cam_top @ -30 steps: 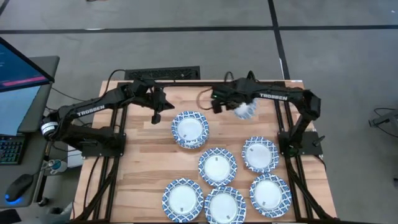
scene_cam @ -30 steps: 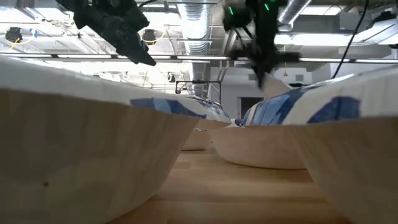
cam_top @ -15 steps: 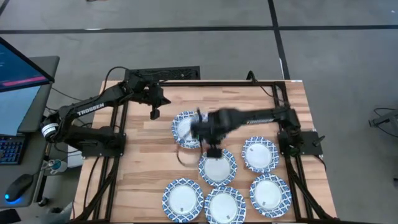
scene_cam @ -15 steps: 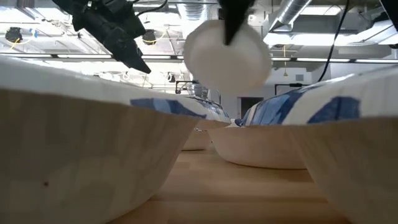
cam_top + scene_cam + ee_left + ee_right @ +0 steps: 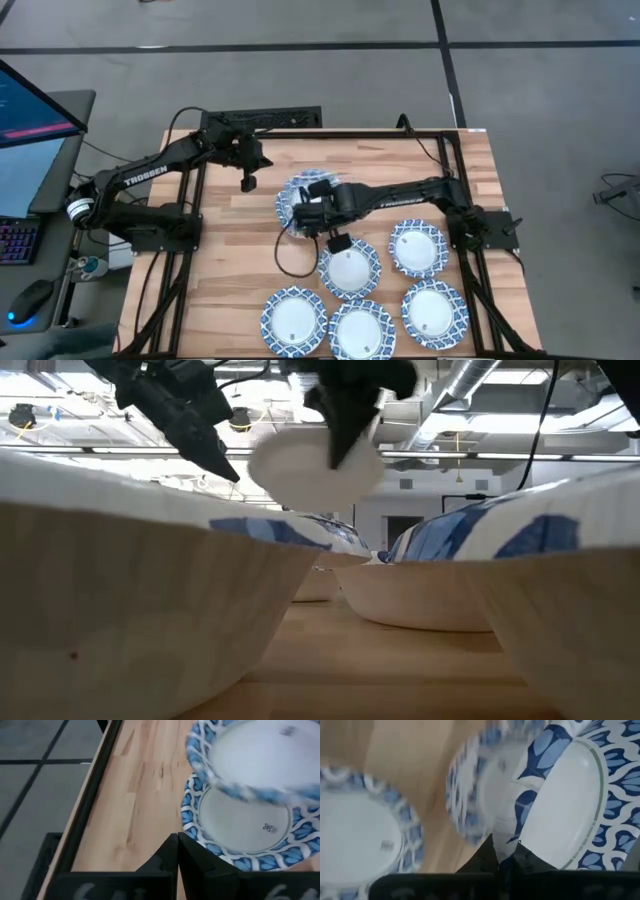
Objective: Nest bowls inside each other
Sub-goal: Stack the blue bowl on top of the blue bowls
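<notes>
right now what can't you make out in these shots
- Carried bowl: mostly covered by the right gripper in the high view.
- Bowl beneath it: whether it is one bowl or a stack, hidden by the right arm from above.
- Low view: near bowls block the table.
- Left gripper: its jaws are too small to tell.

A wooden tabletop [image 5: 230,270] stands on a grey floor [image 5: 300,80]. A screen [image 5: 25,110], keyboard [image 5: 14,240] and mouse [image 5: 32,298] sit beside it.

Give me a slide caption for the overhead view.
Right claw carries a bowl over the far bowl stack; left claw waits.
</notes>
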